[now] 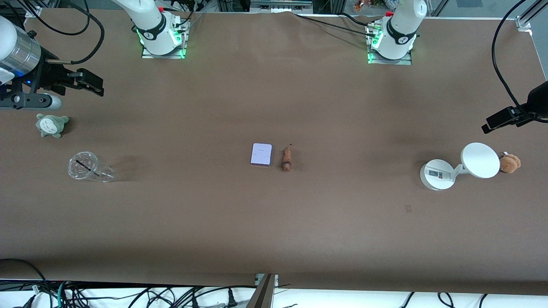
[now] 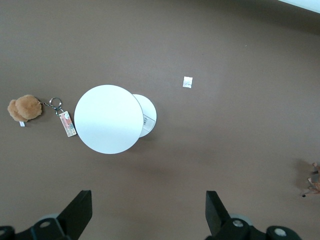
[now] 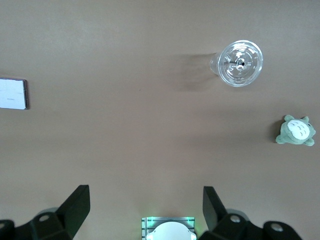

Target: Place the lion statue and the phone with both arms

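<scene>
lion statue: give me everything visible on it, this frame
The lion statue is a tiny, elongated brown-orange figurine, darker at the end nearer the front camera, with a thin tail pointing toward the robots' bases. It stands on the brown table near the middle, beside the phone, on its left-arm side, with a small gap between them. Material is too small to tell. Nothing touches it but the table; neither gripper is near it. The left wrist view catches only a sliver at its edge.

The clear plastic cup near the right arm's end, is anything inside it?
The clear plastic cup stands upright on the table. Through its lid a dark straw-like stick shows; otherwise it looks empty. The part resting on the table is hidden.
</scene>
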Motion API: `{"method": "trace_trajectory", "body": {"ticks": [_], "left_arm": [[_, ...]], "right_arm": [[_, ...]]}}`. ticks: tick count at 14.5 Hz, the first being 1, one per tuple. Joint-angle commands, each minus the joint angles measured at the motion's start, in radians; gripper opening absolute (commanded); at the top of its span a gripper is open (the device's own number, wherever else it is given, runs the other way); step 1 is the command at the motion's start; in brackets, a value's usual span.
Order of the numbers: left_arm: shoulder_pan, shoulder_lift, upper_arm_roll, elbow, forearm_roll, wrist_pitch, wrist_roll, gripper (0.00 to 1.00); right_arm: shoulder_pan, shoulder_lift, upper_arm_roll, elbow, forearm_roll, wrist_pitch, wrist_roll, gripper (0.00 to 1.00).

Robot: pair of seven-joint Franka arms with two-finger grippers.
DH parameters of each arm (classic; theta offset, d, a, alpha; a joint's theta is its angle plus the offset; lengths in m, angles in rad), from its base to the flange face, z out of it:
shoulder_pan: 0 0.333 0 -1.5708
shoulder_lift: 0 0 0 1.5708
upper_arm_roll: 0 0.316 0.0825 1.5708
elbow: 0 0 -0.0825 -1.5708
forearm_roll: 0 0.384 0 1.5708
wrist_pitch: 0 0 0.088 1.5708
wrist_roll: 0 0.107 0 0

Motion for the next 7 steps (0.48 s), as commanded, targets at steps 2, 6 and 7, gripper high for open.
{"method": "trace_trajectory", "body": {"ticks": [2,6,7], "left_arm": [[0.001,0.004,0.010,0.049,0.000,-0.034,0.008,1.00],[-0.012,0.004,0.000,0.062,0.021,-0.058,0.005,1.00],[-0.014,0.004,0.000,0.062,0.021,-0.069,0.004,1.00]], "right_arm": [[-0.006,0.005,0.004,0.015,-0.002,0.005,-0.004,1.00],[-0.006,0.005,0.002,0.015,-0.002,0.008,-0.004,1.00],[-0.006,0.005,0.004,0.015,-0.002,0.008,-0.004,1.00]]}}
